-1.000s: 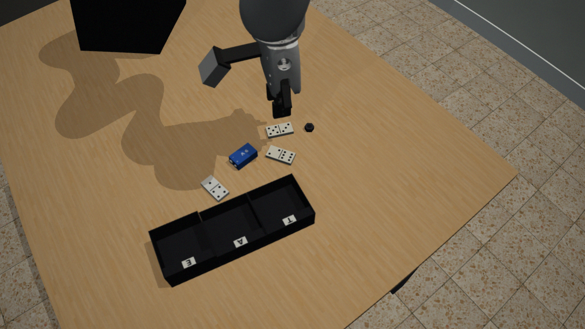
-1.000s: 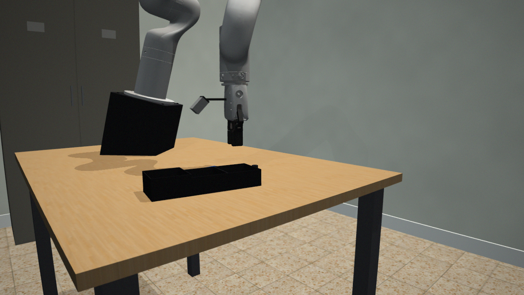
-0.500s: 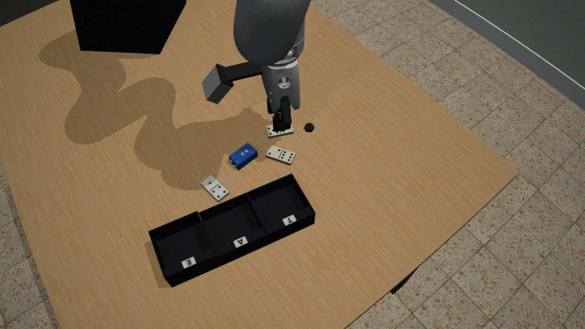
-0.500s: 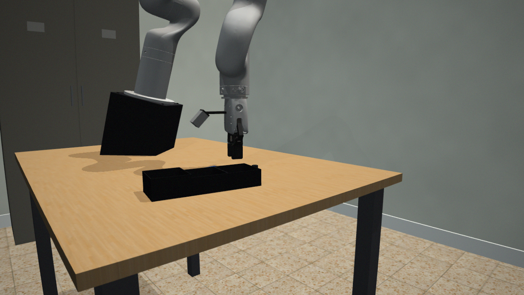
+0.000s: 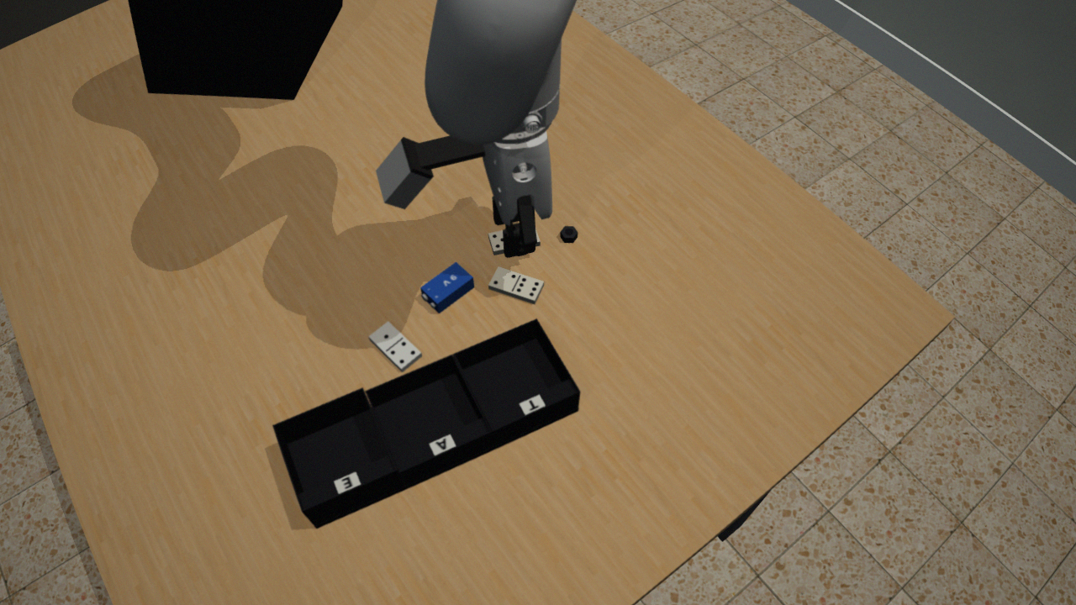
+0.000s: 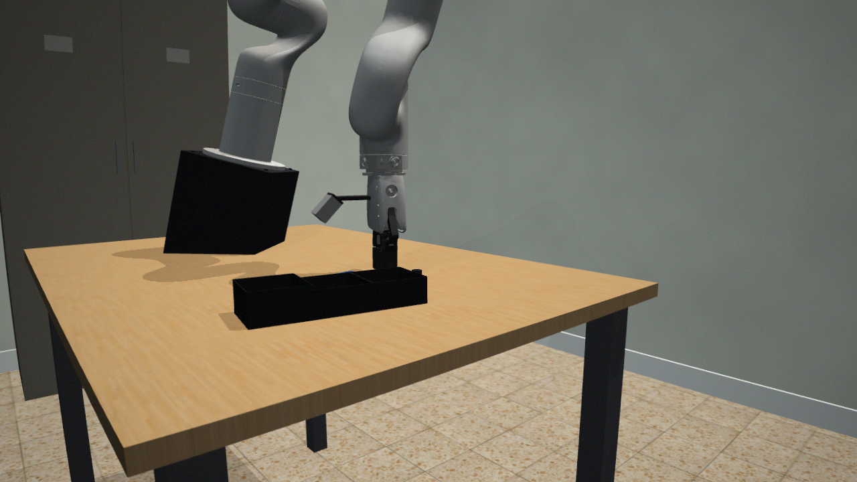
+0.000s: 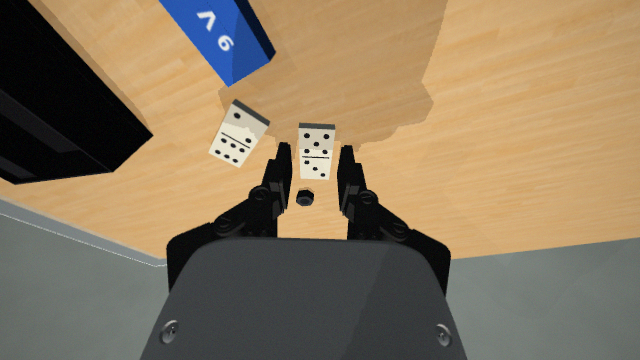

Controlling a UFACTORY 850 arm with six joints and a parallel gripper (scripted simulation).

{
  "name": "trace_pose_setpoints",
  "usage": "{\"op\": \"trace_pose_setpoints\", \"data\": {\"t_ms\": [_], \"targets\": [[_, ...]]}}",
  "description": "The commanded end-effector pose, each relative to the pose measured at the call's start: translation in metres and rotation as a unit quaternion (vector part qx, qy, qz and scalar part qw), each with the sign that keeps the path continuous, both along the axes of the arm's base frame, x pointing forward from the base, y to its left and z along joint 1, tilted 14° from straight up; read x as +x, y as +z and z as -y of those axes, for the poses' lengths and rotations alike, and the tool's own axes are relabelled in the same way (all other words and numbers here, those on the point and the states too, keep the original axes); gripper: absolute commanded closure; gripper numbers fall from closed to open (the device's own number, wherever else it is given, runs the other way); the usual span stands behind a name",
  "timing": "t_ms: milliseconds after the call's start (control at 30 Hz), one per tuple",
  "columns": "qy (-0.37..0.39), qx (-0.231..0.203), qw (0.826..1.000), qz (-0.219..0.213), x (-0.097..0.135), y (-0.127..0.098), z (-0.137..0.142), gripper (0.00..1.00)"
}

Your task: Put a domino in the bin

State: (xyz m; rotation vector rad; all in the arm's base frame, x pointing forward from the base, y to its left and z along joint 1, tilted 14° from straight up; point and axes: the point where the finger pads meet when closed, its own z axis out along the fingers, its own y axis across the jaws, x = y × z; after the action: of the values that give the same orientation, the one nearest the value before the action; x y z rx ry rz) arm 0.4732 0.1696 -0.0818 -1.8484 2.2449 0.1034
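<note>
Gripper [image 7: 311, 162]: parted fingers are placed on both sides of one domino, nothing is gripped.
Domino [image 7: 315, 150]: lying flat on the table [image 5: 714, 316], near a black nut [image 5: 568, 234].
Other dominoes: one [image 5: 516, 284] beside the blue battery [image 5: 446, 286], one [image 5: 395, 345] near the bins.
Bin E [image 5: 340, 459]: at the row's end, well apart from the gripper.

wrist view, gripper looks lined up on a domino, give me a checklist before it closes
1. Black gripper open, holding nothing: ok.
2. White domino with black pips lies between the fingers: ok.
3. Small black hex nut outside the fingers' path: cannot tell; it lies close by.
4. Second white domino apart from the target: ok.
5. Blue 9V battery apart from the target: ok.
6. Black bin marked E holds nothing yet: ok.
</note>
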Motion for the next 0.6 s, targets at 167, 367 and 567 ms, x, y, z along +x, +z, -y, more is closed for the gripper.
{"op": "trace_pose_setpoints", "data": {"t_ms": [167, 367, 567], "targets": [[0.000, 0.000, 1.000, 0.001, 0.0012, -0.0052, -0.0012, 0.59], [0.000, 0.000, 1.000, 0.001, 0.0012, -0.0052, -0.0012, 0.59], [0.000, 0.000, 1.000, 0.001, 0.0012, -0.0052, -0.0012, 1.00]]}}
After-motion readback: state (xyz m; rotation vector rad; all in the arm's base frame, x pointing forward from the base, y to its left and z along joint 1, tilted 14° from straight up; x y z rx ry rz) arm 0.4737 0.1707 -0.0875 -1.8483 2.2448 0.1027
